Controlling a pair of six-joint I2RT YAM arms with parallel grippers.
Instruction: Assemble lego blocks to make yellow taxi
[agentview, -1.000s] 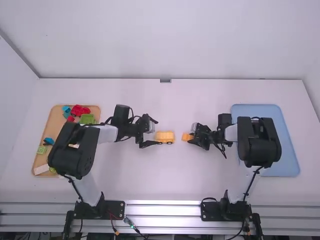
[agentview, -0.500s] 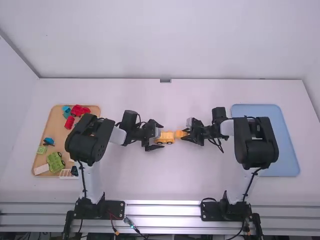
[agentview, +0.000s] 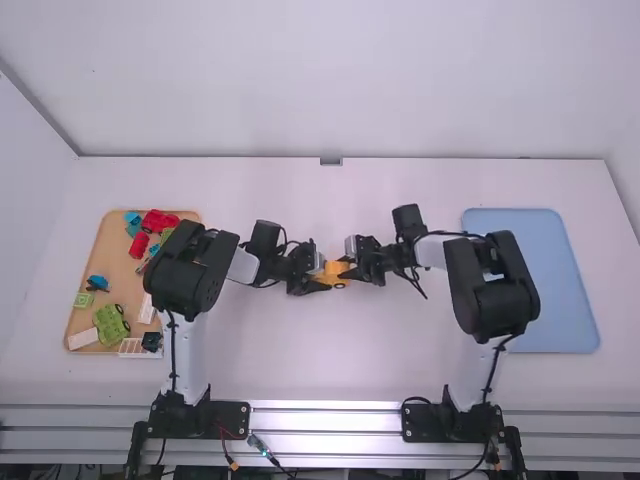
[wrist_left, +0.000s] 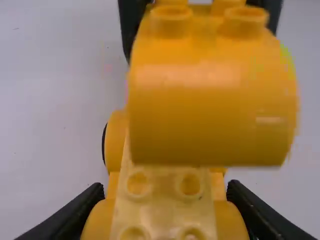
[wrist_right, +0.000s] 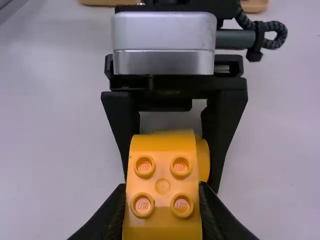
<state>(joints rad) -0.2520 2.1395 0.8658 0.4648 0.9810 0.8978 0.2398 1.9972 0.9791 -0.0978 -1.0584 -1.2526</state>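
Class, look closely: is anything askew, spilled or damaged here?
Nothing looks spilled or damaged. In the tan tray, the green wheeled piece sits askew among jumbled blocks, ordinary for loose parts. The yellow block in the right gripper is over the wheeled base, which looks like assembly.

Blocked centre, open lanes far and near
Left pincer (agentview: 322, 278), on the wheeled base (wrist_left: 162, 215), and right pincer (agentview: 350, 268), on the rounded block (wrist_right: 162, 215), crowd the middle; bare table (agentview: 330, 350) stretches beyond them and back toward the metal rail (agentview: 325, 419).
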